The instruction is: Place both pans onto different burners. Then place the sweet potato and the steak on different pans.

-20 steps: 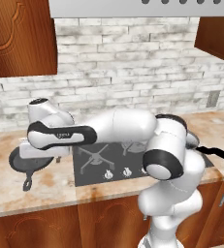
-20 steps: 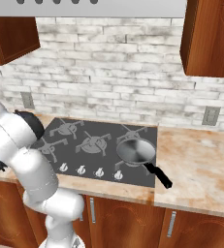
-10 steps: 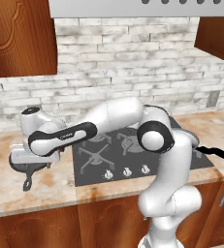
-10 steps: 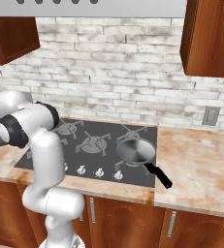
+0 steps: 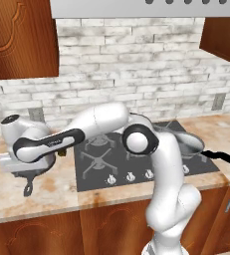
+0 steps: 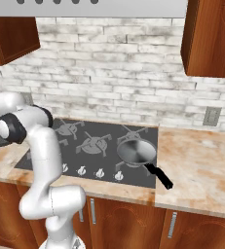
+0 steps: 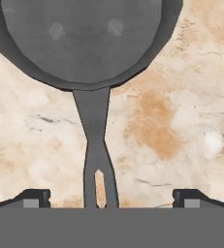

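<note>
Meanwhile, the steel pan [image 6: 137, 151] already sits on the grate at the cooktop's [image 5: 136, 162] front right corner, while the skillet [image 7: 79, 38] lies on the counter [image 7: 181, 111] off the cooktop's left edge, so one pan and both foods remain to be placed; sweet potato and steak cannot be made out. Since half a second ago the arm has swung further left and lower, bringing the gripper [image 7: 108, 196] over the skillet's handle, fingers [image 7: 36, 197] spread wide on either side, holding nothing.
</note>
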Controlling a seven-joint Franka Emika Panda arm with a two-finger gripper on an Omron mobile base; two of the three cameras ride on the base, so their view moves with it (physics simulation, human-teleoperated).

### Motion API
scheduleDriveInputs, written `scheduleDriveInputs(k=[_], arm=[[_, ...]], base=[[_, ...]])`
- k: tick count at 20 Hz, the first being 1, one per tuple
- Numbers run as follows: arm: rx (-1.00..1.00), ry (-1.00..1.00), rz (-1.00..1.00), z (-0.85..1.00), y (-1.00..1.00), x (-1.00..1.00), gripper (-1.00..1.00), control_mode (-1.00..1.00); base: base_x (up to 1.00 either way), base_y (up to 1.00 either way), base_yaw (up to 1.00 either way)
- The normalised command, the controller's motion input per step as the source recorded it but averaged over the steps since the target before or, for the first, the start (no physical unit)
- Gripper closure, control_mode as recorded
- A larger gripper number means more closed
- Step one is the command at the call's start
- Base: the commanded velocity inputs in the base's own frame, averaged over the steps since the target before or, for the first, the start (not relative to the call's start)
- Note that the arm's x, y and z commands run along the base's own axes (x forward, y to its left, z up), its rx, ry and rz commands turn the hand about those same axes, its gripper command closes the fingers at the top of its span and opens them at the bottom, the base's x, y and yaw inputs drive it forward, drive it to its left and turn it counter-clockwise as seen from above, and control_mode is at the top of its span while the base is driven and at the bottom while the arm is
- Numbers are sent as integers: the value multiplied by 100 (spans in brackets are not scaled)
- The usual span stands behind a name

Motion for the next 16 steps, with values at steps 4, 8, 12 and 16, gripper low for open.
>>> scheduleDriveInputs(k=[4, 8, 12, 16], arm=[[-1, 0, 0, -26, 0, 9, -100, -100], [0, -4, 0, -35, 0, 3, -100, -100], [0, -5, 0, -31, -2, 1, -100, -100], [1, -1, 0, -20, -18, 0, -100, -100]], base=[[0, 0, 0], [0, 0, 0], [0, 0, 0], [0, 0, 0]])
